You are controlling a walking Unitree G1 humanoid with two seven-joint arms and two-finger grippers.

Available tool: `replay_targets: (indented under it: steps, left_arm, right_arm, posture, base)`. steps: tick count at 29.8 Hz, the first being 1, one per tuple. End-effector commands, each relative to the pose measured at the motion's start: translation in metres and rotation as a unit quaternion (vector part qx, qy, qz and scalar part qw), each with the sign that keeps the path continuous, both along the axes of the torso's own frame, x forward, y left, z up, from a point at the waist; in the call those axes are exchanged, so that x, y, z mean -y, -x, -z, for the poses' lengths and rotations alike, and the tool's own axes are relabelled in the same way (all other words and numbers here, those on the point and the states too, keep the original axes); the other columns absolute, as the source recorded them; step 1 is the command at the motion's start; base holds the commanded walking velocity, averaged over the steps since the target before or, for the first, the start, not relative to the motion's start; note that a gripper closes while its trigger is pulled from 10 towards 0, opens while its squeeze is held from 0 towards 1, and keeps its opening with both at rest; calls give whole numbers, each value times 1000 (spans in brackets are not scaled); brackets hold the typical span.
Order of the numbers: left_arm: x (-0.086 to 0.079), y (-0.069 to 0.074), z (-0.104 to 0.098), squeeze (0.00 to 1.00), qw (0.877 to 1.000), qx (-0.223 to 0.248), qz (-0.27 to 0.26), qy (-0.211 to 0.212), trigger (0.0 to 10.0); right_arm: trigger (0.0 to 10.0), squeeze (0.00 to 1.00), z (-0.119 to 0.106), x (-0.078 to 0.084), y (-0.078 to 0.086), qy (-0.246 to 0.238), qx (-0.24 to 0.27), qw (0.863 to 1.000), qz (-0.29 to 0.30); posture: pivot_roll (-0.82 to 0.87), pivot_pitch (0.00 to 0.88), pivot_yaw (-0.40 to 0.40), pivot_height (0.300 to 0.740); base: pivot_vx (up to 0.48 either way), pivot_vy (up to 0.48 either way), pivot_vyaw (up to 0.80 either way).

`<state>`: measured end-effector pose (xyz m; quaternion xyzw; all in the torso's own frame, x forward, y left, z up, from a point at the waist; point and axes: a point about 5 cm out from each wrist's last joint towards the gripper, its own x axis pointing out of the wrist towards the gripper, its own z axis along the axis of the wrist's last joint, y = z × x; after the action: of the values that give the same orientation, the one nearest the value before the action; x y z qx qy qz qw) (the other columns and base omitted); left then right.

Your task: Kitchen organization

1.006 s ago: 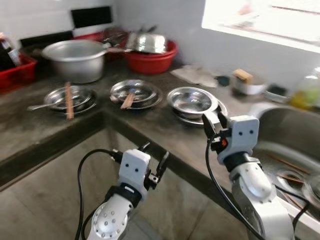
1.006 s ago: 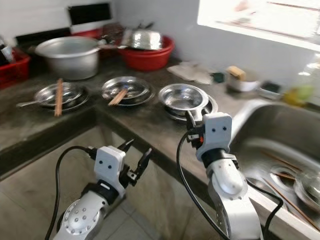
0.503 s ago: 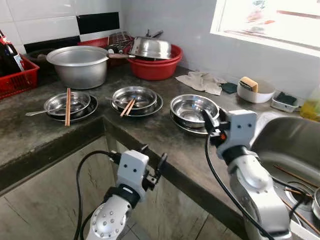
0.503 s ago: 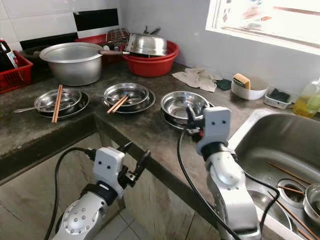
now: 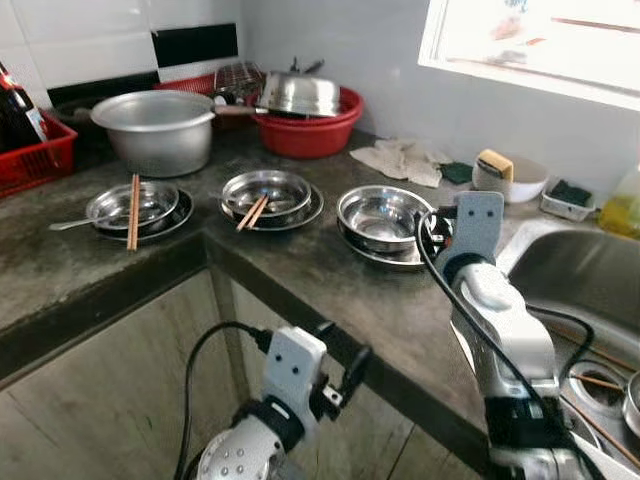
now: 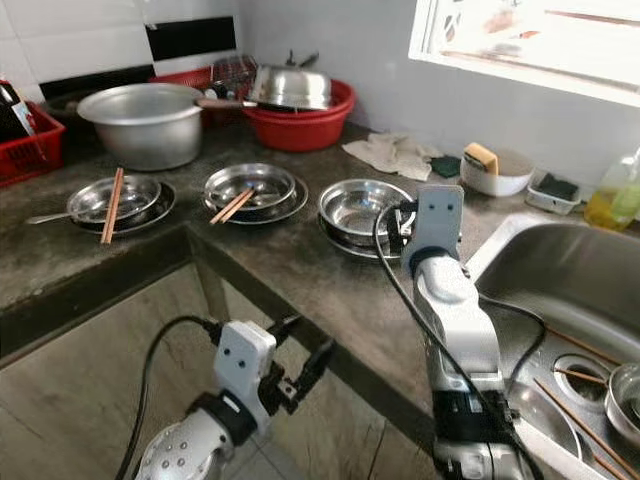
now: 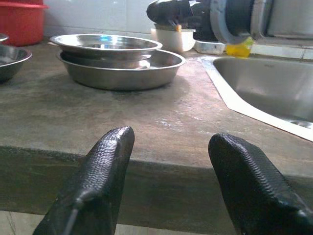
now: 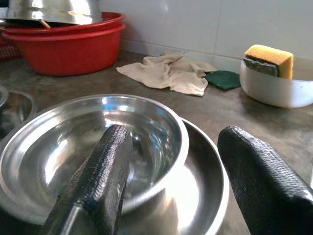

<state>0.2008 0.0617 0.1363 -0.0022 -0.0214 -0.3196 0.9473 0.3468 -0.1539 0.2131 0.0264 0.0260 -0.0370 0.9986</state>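
Right claw (image 8: 168,181) spread wide over the steel bowl (image 8: 93,142) on its plate (image 8: 203,196); left claw (image 7: 171,186) likewise unclenched, empty.

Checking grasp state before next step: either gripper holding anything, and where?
Nothing held. Right gripper is open, poised at the rim of the steel bowl on its plate. Left gripper is open below the counter edge.

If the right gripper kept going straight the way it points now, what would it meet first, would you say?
Most likely the steel bowl sitting in its plate: the open right gripper points at the bowl's near rim, though depth is uncertain.
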Motion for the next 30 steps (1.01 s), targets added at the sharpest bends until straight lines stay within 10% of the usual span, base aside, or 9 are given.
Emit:
replay_targets:
  steps: [1,30]
  left_arm:
    - [-1,2,-3,0,1000,1,0,1,10000]
    - [2,4,-3,0,1000,2,-2,2,10000]
  right_arm:
    - [10000,0,0,2,-6,-24,-25,999,-4]
    - [10000,0,-4,16,-37,-62,-128,990,19]
  posture:
    - [59,47,-79,740]
    - [57,52,-91,740]
  base:
    - [0,0,0]
    - [0,0,0]
